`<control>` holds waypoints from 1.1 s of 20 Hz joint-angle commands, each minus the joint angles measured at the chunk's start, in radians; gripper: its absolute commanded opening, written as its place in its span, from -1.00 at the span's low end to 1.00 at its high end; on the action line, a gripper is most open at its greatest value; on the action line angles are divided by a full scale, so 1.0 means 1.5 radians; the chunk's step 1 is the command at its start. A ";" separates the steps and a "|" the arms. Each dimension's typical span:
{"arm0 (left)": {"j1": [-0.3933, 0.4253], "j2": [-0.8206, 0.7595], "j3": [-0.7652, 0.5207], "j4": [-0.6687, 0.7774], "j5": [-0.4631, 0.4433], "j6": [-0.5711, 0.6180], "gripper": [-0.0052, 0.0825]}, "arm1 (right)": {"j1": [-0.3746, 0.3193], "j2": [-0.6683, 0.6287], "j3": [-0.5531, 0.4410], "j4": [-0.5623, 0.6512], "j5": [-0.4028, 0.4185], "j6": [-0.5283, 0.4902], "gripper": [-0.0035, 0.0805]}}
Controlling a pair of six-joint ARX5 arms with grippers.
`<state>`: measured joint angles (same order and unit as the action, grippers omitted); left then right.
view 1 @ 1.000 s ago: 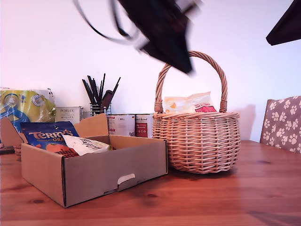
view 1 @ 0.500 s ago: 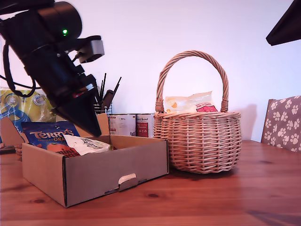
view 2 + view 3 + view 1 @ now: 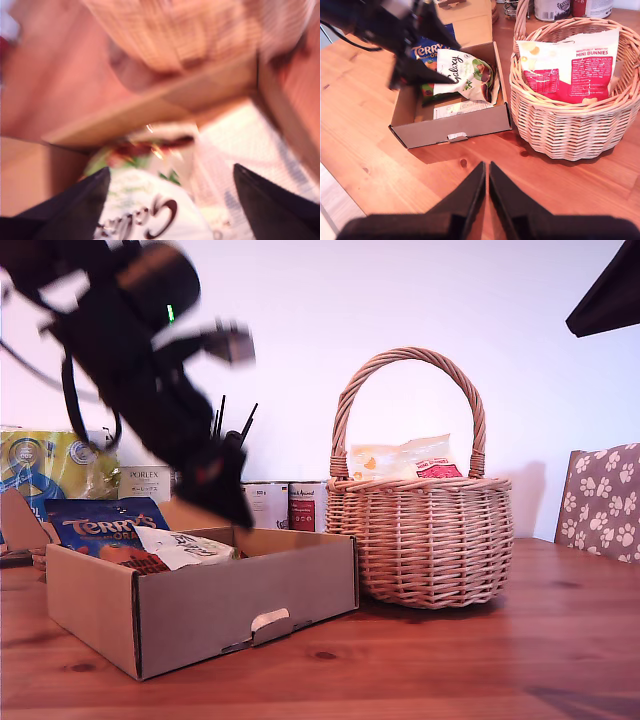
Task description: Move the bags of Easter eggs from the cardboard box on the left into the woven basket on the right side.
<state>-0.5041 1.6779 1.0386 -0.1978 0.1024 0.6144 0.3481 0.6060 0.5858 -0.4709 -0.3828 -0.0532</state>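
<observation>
Reaching down over the cardboard box [image 3: 245, 590], my first gripper [image 3: 170, 200] has its jaws spread wide, one dark tip to each side of the white Galaxy bag [image 3: 465, 72], and nothing is pinched between them. That wrist view is blurred, so I cannot tell whether the tips touch the bag. From the exterior view the arm [image 3: 150, 380] comes in from that view's upper left, smeared by motion, with its tip at the box's back edge.

Inside the box lie at least three bags: the white one on top toward the middle, a green-and-brown one under it, and the blue Terry's bag [image 3: 100, 528] propped behind it toward the exterior view's left. A flat white paper [image 3: 462, 109] shows on the box floor near the front wall.

The woven basket [image 3: 420, 545] stands just beside the box on the exterior view's right, apart from it, on the wooden table [image 3: 450, 660]. The cream Mini Bunnies bag [image 3: 575, 62] rests inside the basket, sticking up above it.

My second gripper [image 3: 487, 185] hangs high above the table, in front of the box and basket, its two dark jaws pressed together with nothing in them.

Behind the box stand tins [image 3: 300, 505] and a holder of dark utensils [image 3: 215, 445].
</observation>
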 commanded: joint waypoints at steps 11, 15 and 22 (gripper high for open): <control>-0.004 0.064 -0.001 0.009 -0.102 0.029 0.90 | 0.004 0.143 0.019 0.165 0.000 -0.213 -0.35; -0.005 0.064 -0.001 0.013 -0.086 0.003 0.90 | 0.004 0.263 0.101 0.126 0.000 -0.281 -0.26; -0.005 0.064 -0.001 0.034 -0.081 -0.022 0.90 | 0.005 0.521 0.342 -0.036 0.012 -0.414 -0.04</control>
<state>-0.5102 1.7454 1.0386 -0.1532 -0.0242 0.5949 0.3485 1.3468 1.1015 -0.5018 -0.3683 -0.6559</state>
